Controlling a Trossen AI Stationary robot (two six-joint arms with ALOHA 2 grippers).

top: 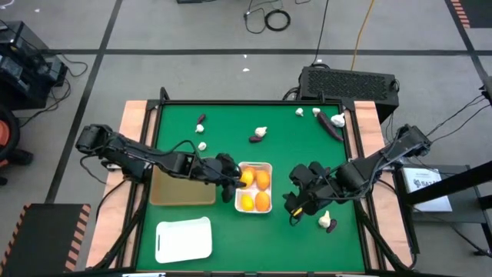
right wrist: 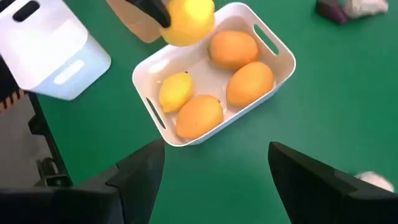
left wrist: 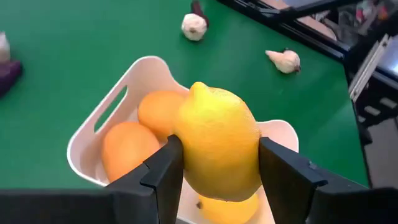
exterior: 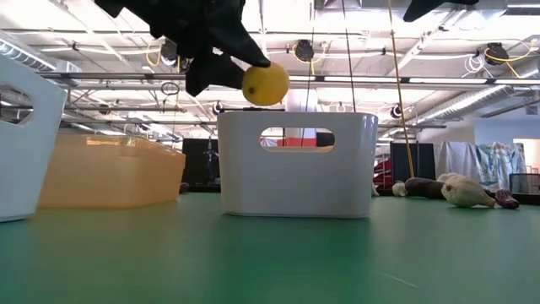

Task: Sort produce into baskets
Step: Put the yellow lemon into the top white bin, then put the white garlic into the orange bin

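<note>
My left gripper (top: 237,178) is shut on a yellow lemon (left wrist: 217,149), held in the air over the left rim of the middle white basket (top: 268,166). Several orange fruits and a smaller lemon (right wrist: 175,91) lie in that basket. In the low view the held lemon (exterior: 265,84) hangs above the basket's wall (exterior: 297,181). My right gripper (right wrist: 214,158) stands open and holds nothing, above the green table to the basket's right (top: 298,201). My left gripper pinches the lemon between its two fingers, one on each long side (left wrist: 188,163). The fingers (left wrist: 165,171) come slanting down from the table's left. The lemon is lifted clear, its pointed tip (left wrist: 198,87) facing away from the gripper, over the fruits in the basket.
A tan basket (top: 182,191) sits left of the middle one, and another white basket (top: 184,238) lies near the front left. Garlic bulbs (top: 326,221) (top: 261,131) and purple vegetables (top: 332,127) (top: 254,139) are scattered over the table's far and right parts.
</note>
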